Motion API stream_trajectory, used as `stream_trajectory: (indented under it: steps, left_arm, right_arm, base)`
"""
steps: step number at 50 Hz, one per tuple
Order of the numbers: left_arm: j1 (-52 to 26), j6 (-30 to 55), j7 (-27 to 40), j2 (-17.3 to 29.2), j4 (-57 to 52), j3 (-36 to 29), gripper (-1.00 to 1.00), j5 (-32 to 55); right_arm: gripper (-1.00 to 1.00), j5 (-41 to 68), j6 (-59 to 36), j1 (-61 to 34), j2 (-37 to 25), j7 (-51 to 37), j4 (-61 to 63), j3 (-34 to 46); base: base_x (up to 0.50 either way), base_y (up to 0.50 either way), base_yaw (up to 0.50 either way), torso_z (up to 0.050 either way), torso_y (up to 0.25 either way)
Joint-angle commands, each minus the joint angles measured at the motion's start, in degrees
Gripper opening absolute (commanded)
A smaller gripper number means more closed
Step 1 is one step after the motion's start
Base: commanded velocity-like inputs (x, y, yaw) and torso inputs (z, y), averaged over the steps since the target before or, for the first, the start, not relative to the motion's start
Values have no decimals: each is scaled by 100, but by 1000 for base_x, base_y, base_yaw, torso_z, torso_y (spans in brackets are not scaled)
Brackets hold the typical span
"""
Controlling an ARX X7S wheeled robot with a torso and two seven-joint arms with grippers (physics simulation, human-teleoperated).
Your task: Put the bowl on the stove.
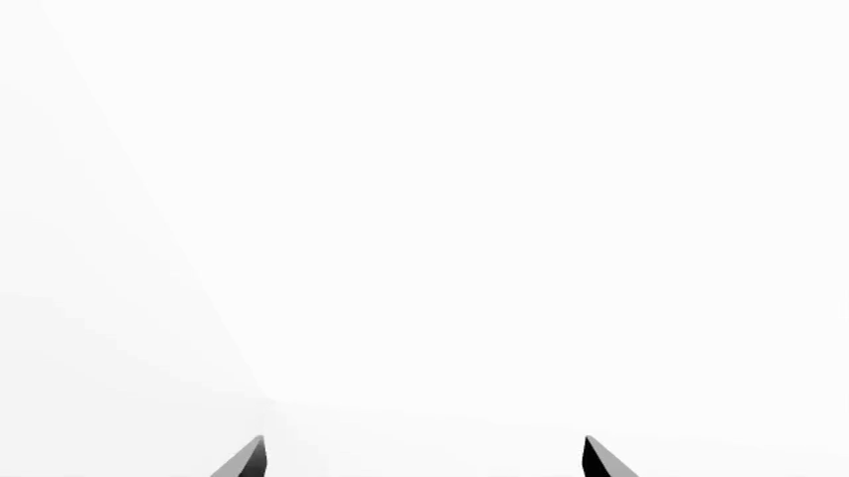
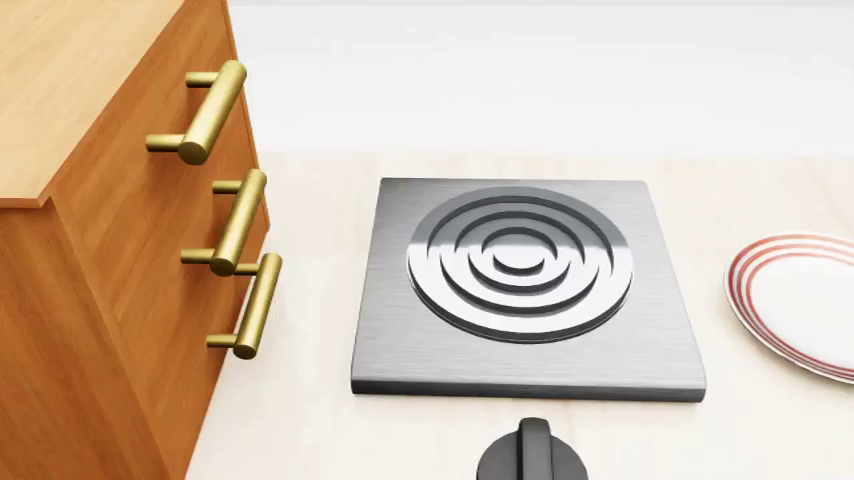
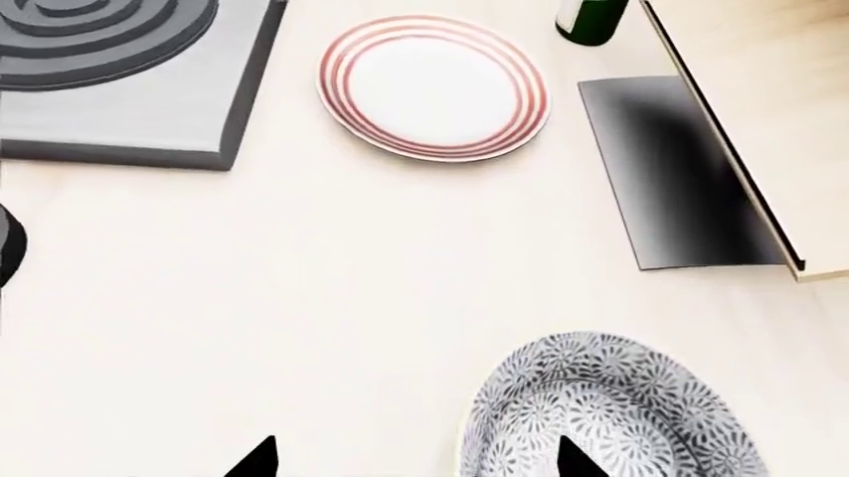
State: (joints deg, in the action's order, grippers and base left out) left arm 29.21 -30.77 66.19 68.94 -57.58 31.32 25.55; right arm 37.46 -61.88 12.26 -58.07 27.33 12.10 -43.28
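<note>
Right pincer [image 3: 414, 459] agape above bare counter [image 3: 265, 298], one fingertip [image 3: 574, 459] over bowl [image 3: 623, 417] rim

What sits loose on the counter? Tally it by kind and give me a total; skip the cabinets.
Stove: 1
Black knob: 1
Red-ringed plate: 1
Speckled bowl: 1
Dark green bottle, only its base in view: 1
Total: 5

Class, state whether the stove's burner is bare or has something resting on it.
Bare: the stove shows all its rings uncovered; the bowl sits on the counter.
</note>
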Motion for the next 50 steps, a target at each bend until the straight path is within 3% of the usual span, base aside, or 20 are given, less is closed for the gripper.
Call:
stream_trajectory:
  steps: [1,19,50]
  left_arm:
    - [-3,18,-69,-62,-9,51,100,43]
    - [-69,43,-79,-67,-29,-31,100,26]
    - [-149,69,-106,-86,-36,-88,100,32]
  right_arm:
    - [100,-146,176,-331,32,-269,-344,666]
    - [100,-580,556,-1485,248,-995,-1235,1884]
    - [100,-947,977,-1749,614,-1184,-1860,2580]
  base:
    - [0,0,0,0,0]
    - [0,0,0,0,0]
    - [0,0,0,0,0]
